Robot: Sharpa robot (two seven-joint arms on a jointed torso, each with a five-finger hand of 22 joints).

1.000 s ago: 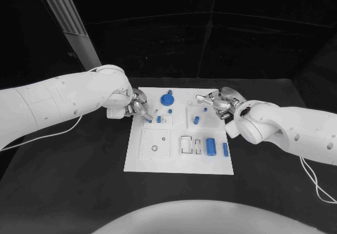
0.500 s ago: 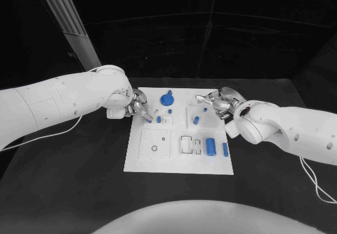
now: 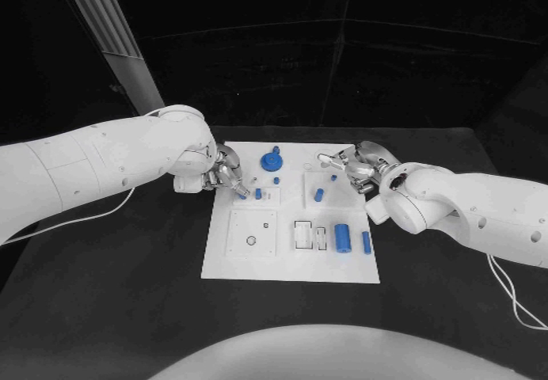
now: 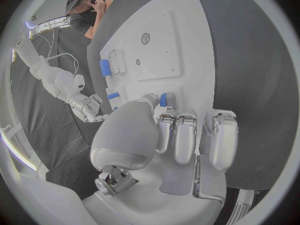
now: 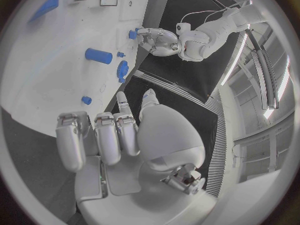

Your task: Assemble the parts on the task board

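resting on the black table (image 3: pixel 126 285), the white task board (image 3: pixel 291 253) sits in the middle between both arms. left hand (image 3: pixel 217 176) hangs over the board's left edge near the far end, fingertips down by a small blue peg (image 3: pixel 258 193); in the left wrist view its fingers (image 4: pixel 186 135) curl in and the thumb tip touches a small blue part (image 4: pixel 163 99), looks pinched but can't tell for sure that it's held. right hand (image 3: pixel 357 169) is over the board's far right corner, fingers bunched near a small pale piece (image 3: pixel 327 161); grip hard to tell, right wrist view shows its fingers (image 5: pixel 106 135) curled above the board with nothing clearly in them. blue round knob part (image 3: pixel 272 162) stands at the far middle of the board, tiny blue dot (image 3: pixel 276 180) just nearer. short blue pin (image 3: pixel 320 195) lies tilted on the right block. big blue cylinder (image 3: pixel 343 235) and slimmer blue bar (image 3: pixel 367 242) lie side by side near the right edge, apart from each other. square plate with a ring (image 3: pixel 251 240) sits on the near left of the board. white cable (image 3: pixel 69 222) trails off under the left arm.
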